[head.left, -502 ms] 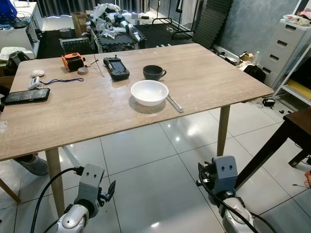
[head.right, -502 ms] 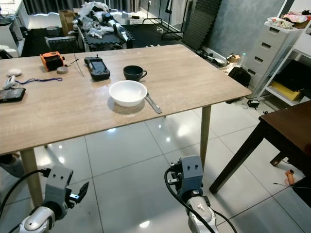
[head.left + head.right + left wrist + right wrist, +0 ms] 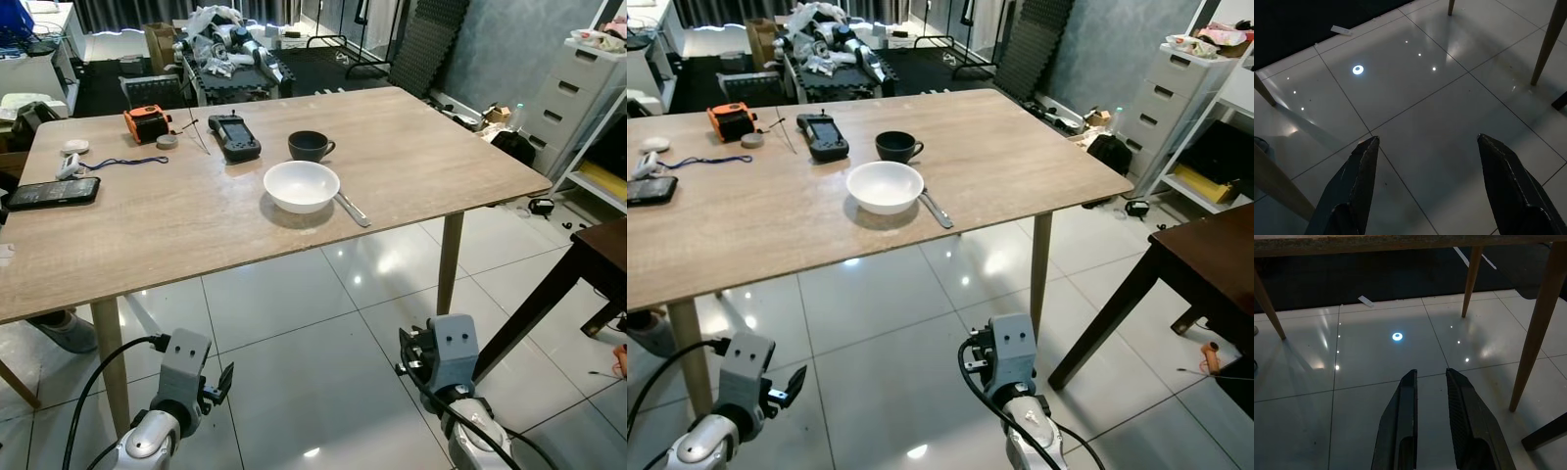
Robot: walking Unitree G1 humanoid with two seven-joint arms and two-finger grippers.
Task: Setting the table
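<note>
Glossy white tile floor [image 3: 294, 333]; white drawer unit [image 3: 578, 88]; dark side table [image 3: 588, 264].

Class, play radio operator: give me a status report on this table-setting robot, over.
Left gripper open, right gripper nearly closed, both empty, low over floor tiles. White bowl, spoon, dark cup set on table. Gadgets clutter its far left.
</note>
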